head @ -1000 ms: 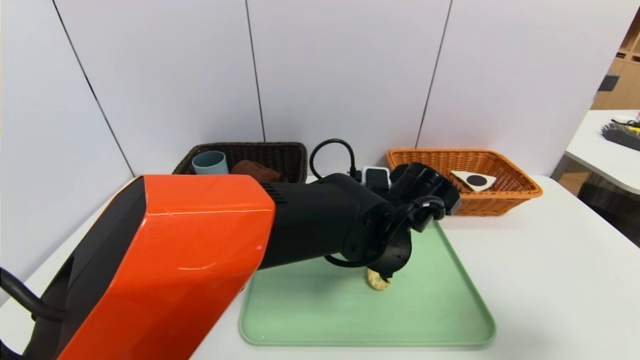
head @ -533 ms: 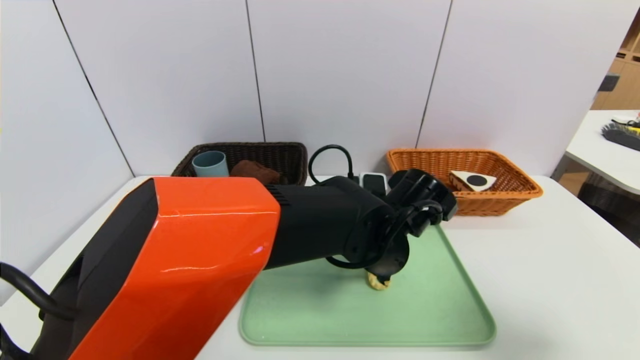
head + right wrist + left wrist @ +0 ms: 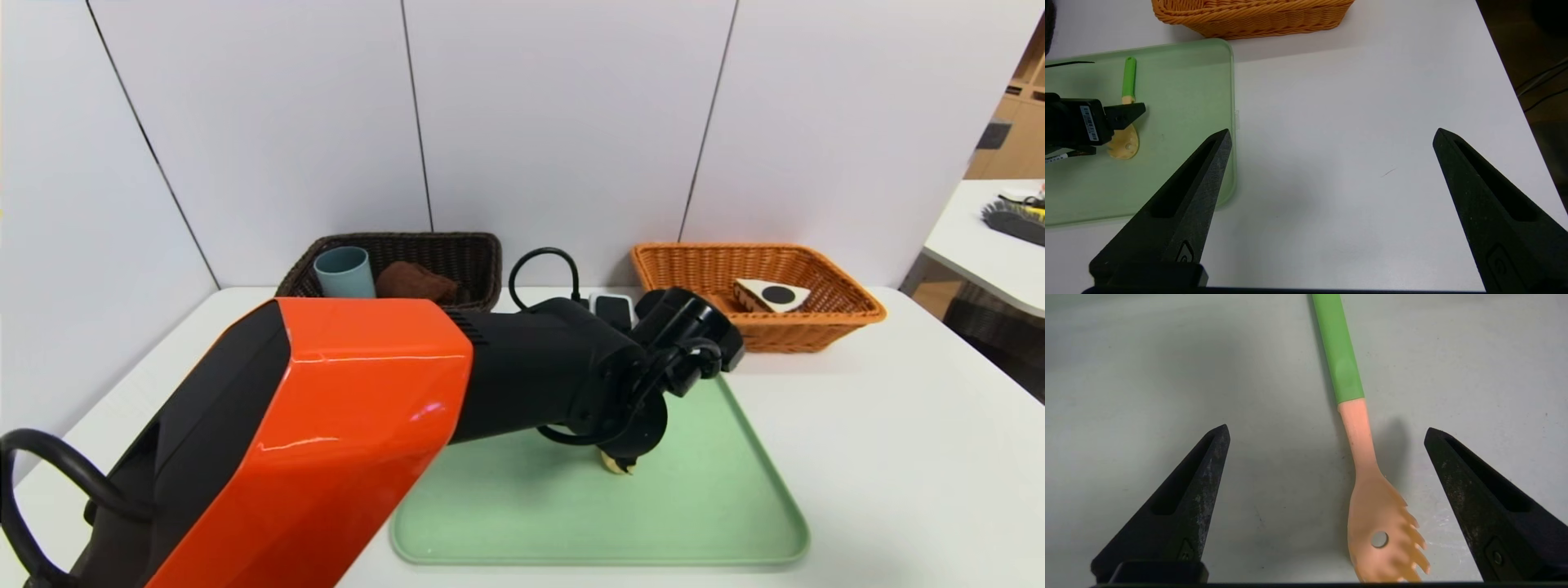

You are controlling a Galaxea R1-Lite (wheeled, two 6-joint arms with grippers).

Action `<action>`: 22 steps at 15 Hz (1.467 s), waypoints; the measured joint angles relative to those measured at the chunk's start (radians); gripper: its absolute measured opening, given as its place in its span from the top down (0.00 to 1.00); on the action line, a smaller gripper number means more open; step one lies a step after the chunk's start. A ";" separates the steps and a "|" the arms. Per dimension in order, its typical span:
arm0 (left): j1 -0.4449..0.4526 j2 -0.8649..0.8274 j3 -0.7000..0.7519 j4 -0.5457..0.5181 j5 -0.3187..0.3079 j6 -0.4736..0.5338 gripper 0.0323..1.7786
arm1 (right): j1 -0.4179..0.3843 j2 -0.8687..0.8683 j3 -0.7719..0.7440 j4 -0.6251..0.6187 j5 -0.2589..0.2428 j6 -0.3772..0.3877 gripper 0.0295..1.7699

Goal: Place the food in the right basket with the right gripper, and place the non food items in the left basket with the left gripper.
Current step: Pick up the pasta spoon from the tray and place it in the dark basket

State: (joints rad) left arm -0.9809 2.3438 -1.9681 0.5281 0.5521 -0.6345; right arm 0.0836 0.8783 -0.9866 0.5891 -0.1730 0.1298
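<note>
Lowered further since a second ago, the left hand [image 3: 1325,437] is held wide apart over the pasta spoon [image 3: 1367,486], which lies flat on the green tray [image 3: 735,506]; the right hand [image 3: 1331,139] is parked spread above the table [image 3: 1363,122]

A tray [image 3: 735,506] lies on the table [image 3: 898,457] before the robot, with a spoon [image 3: 1359,457] on it under the left gripper [image 3: 1327,433], whose fingers straddle the spoon's neck without touching it. Behind the tray stand two baskets, the left basket [image 3: 457,253] holding a cup [image 3: 343,271] and a cloth [image 3: 415,282], the right basket [image 3: 702,265] holding a wedge [image 3: 771,294]. The right gripper [image 3: 1331,136] hangs spread over bare table right of the tray.
</note>
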 joint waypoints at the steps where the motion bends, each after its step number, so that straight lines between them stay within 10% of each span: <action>1: 0.001 0.001 -0.001 -0.002 -0.001 0.001 0.05 | 0.000 0.000 0.000 0.000 0.000 0.000 0.04; 22: 0.024 0.031 -0.001 -0.033 -0.015 -0.017 0.05 | 0.000 0.005 0.001 -0.002 0.002 -0.004 0.04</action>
State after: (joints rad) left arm -0.9572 2.3745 -1.9696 0.4949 0.5368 -0.6517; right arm 0.0840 0.8832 -0.9857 0.5872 -0.1711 0.1255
